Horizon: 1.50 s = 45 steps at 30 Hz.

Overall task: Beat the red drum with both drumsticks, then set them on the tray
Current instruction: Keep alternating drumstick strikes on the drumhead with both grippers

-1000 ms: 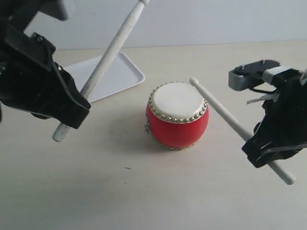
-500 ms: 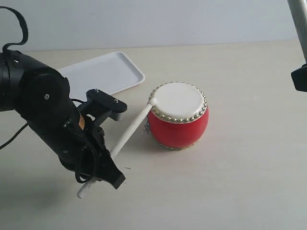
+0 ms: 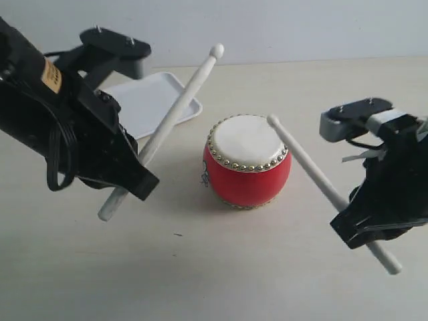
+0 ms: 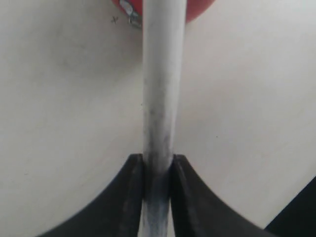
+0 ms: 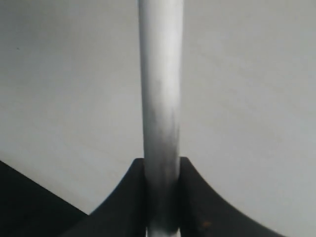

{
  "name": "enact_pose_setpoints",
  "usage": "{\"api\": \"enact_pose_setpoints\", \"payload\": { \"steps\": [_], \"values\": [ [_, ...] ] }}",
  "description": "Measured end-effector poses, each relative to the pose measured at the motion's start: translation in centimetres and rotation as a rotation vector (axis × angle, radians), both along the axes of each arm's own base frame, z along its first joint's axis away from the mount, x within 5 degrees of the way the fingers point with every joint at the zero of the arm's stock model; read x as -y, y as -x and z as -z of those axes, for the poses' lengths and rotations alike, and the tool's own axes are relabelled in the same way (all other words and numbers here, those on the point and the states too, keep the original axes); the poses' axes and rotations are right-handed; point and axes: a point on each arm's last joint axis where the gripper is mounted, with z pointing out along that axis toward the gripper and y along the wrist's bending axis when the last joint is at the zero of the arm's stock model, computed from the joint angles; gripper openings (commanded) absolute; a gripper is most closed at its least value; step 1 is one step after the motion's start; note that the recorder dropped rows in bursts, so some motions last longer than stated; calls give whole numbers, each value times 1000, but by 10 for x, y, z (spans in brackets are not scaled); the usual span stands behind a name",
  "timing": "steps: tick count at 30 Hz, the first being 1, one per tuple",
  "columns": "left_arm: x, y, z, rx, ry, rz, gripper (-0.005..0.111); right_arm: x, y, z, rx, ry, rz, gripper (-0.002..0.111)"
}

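Note:
The red drum [image 3: 247, 160] with its cream skin and gold studs stands mid-table; a sliver of its red body [image 4: 197, 7] shows in the left wrist view. My left gripper [image 3: 137, 175] is shut on one drumstick [image 3: 175, 114], which slants up with its tip raised above and left of the drum. The same stick [image 4: 162, 89] runs between the jaws of the left gripper [image 4: 158, 165]. My right gripper [image 3: 354, 224] is shut on the other drumstick [image 3: 304, 157], whose tip is in the air over the drum's right rim. That stick [image 5: 159, 84] sits clamped in the right gripper [image 5: 162, 168]. The white tray [image 3: 144, 100] lies behind the left arm.
The left arm [image 3: 60, 127] covers part of the tray's near side. The right arm's grey bracket [image 3: 351, 114] hangs right of the drum. Bare beige tabletop [image 3: 234, 267] stretches in front of the drum.
The left stick has swung up off the drum's left rim and now points upward. The right arm has come back down into view, bringing its stick tip above the drum's right rim.

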Motion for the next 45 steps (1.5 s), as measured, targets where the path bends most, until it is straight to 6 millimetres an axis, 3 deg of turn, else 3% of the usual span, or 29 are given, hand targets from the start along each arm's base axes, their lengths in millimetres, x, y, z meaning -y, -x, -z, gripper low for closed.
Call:
{"api": "enact_pose_setpoints", "payload": {
  "steps": [1, 4, 7, 9, 12, 20, 23, 27, 31, 35, 40, 45],
  "values": [
    [-3, 3, -13, 24, 26, 1, 0, -3, -5, 18, -81, 31, 0, 0],
    [-7, 8, -25, 49, 53, 4, 0, -5, -10, 32, -183, 65, -10, 0],
    [-7, 8, -25, 48, 51, 5, 0, -6, -12, 19, -167, 60, -25, 0],
    [-4, 4, -18, 30, 33, 5, 0, -4, -9, -3, -80, 24, -26, 0],
    [8, -6, 8, -36, -10, 2, 0, 2, 6, -42, 107, -48, -21, 0],
    [27, -18, 91, -236, -148, 54, 0, 19, 46, -95, 378, -156, -18, 0],
    [30, -22, 113, -281, -193, 63, 0, 25, 61, -108, 457, -188, -18, 0],
    [31, -23, 120, -295, -207, 65, 0, 32, 75, -119, 534, -209, -20, 0],
    [30, -22, 111, -272, -187, 68, 0, 33, 76, -121, 563, -210, -17, 0],
    [25, -17, 81, -200, -121, 71, 0, 27, 60, -112, 518, -187, -11, 0],
    [14, -5, 37, -96, -29, 77, 0, 12, 24, -78, 344, -115, -12, 0],
    [-3, 11, -1, -3, 37, 89, 0, -1, -7, -28, 109, -20, -22, 0]
  ]
}}
